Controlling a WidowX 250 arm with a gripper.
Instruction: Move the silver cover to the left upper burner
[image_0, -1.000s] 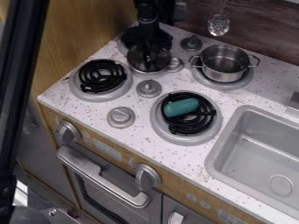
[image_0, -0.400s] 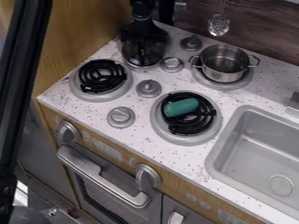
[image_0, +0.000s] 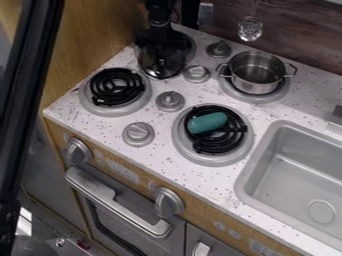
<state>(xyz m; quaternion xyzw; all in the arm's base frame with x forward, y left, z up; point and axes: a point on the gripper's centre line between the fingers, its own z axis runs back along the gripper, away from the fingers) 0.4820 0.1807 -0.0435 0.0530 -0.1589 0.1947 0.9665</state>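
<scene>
While apparently at placing step, settle silver cover level on left upper burner, then back off; can't tell hand state, apart or clamped.

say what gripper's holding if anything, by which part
The gripper seems to hold the silver cover from above, near its middle; the exact spot is too dark to tell.

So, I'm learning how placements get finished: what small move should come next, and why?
I'd probably ease the silver cover slightly toward the back wall before settling it. The gripper is at the cover, whose near edge seems to overhang the left upper burner, while that burner's rim shows beyond the cover at the back right. I can't tell whether they touch.
</scene>
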